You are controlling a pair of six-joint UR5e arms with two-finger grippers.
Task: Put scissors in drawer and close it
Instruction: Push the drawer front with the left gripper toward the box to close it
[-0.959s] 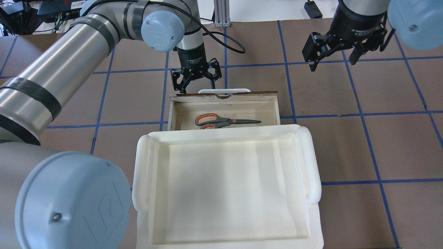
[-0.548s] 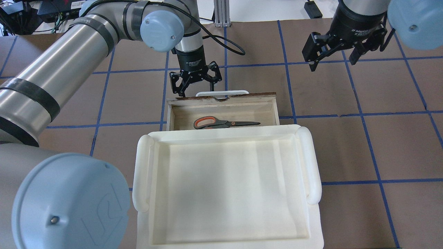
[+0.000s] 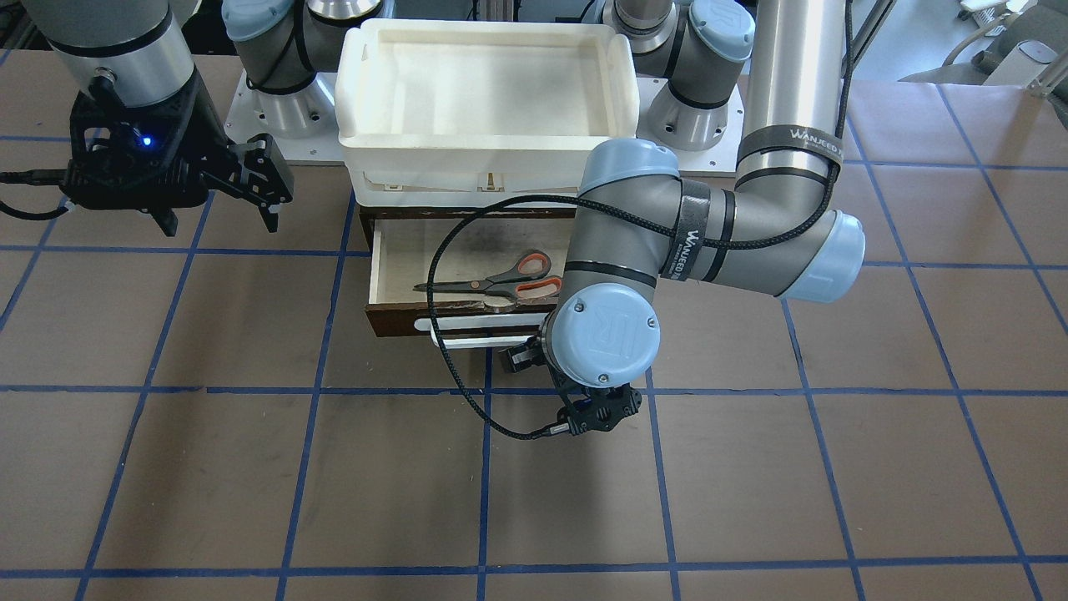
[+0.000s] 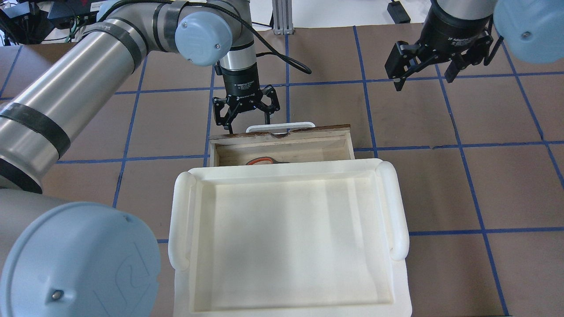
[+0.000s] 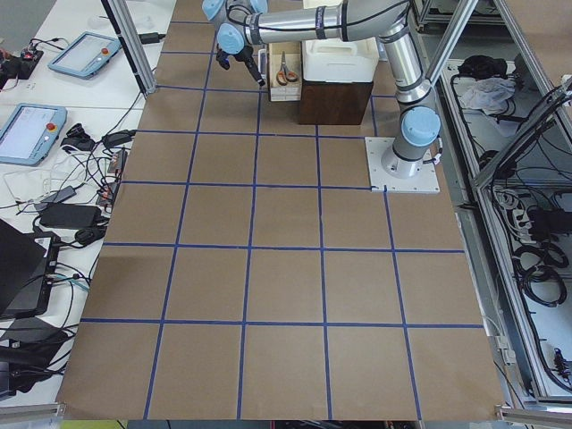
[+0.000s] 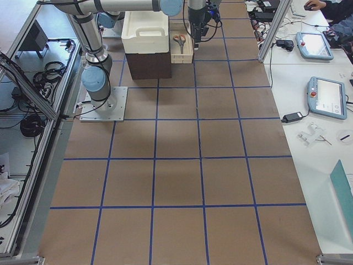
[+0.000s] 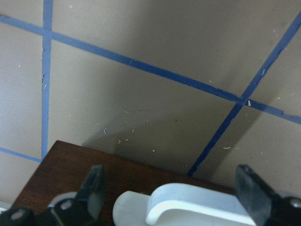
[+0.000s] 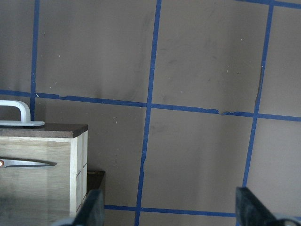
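Tom: Look, the drawer [image 4: 317, 140] went further in under the tub [image 4: 398, 207] than a second ago. The left gripper [image 4: 249, 119] came along with it.

Ann: Can you see the scissors [image 3: 499, 278]?

Tom: Yes. They lie flat in the drawer, with the blades pointing to the robot's right. From above, only a bit of orange loop peeks out past the tub's rim.

Ann: What is the left gripper doing?

Tom: Its fingers [image 7: 94, 188] are spread wide and hold nothing. The white handle [image 7: 188, 205] is between them. One tip is right at the drawer's dark front. I cannot tell if it presses on it.

Ann: And the right gripper [image 4: 425, 80]?

Tom: Wide open too, with nothing in it. It hangs over the table [image 4: 484, 185], well apart from the drawer.

Ann: What is the table like?

Tom: Brown, with blue tape lines that make squares. A white side table [image 6: 325, 157] stands next to it, with a screen pad [image 6: 321, 96] and a cable on it.

Ann: How are the arms bent?

Tom: The left arm [image 3: 784, 100] reaches out past the tub and bends back at the elbow. Its wrist slants back and down toward the front of the drawer. The right arm [image 3: 117, 42] is off to the side, with its gripper pointing down.
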